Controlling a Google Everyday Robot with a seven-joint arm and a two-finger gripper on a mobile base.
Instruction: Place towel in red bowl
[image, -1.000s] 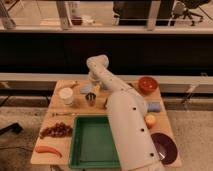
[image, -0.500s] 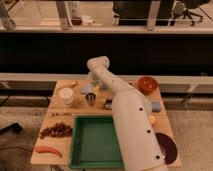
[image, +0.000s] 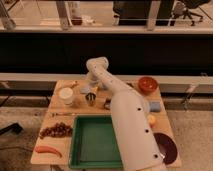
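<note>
The red bowl (image: 148, 84) stands at the back right of the wooden table (image: 60, 115); it is round and orange-red with a darker inside. My white arm reaches from the front over the table to the back middle. The gripper (image: 90, 87) hangs there, pointing down, left of the bowl and well apart from it. A small pale grey-blue thing (image: 84, 90) shows at the gripper's left side. I cannot tell whether it is the towel or whether the gripper touches it.
A white cup (image: 66, 95) stands left of the gripper and a metal cup (image: 91, 98) just in front of it. A green tray (image: 92, 140) fills the front middle. A blue block (image: 155, 106), a yellow fruit (image: 151, 120) and a purple bowl (image: 166, 148) are at the right. Dark grapes (image: 56, 131) and an orange pepper (image: 47, 149) lie at the front left.
</note>
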